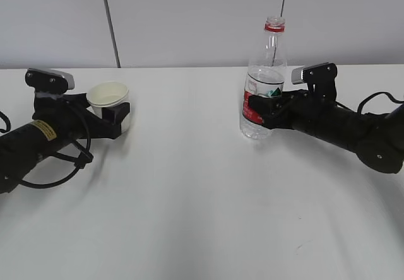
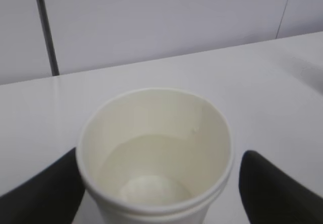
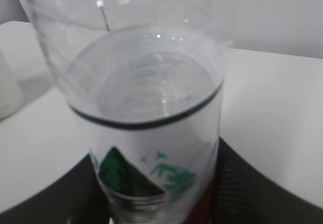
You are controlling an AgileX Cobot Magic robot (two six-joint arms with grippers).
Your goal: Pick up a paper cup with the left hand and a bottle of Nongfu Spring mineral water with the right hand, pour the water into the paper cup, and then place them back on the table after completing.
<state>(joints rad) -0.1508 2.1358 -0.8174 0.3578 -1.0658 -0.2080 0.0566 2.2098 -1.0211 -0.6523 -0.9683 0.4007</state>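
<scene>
On the left of the white table (image 1: 189,217), the left hand (image 1: 117,117), the black arm with the yellow sticker, has its two fingers on either side of the paper cup (image 1: 110,103). The cup stands upright with its open mouth up, as a vessel must to take or keep a pour. In the left wrist view the cup (image 2: 154,153) sits between the two dark fingers (image 2: 45,188), and a shallow pool of water (image 2: 151,168) appears to lie in its bottom. Whether the fingers press the wall or merely flank it cannot be told; a visible gap on the right side suggests a loose or opening hold. The cup looks to rest on the table.

Well apart to the right, the Nongfu Spring bottle (image 1: 264,84) stands upright near the table's middle, its red neck ring showing and no cap visible on it. The right hand (image 1: 265,111) closes around it at label height, low on the body, where a grip steadies a tall bottle. The right wrist view shows the bottle (image 3: 151,133) close up, about half full, the water level just above the green-printed label. Its base seems to sit on the table.

Judging by water in the cup and both vessels upright and apart, the pour looks done and the setting-down is in hand.
</scene>
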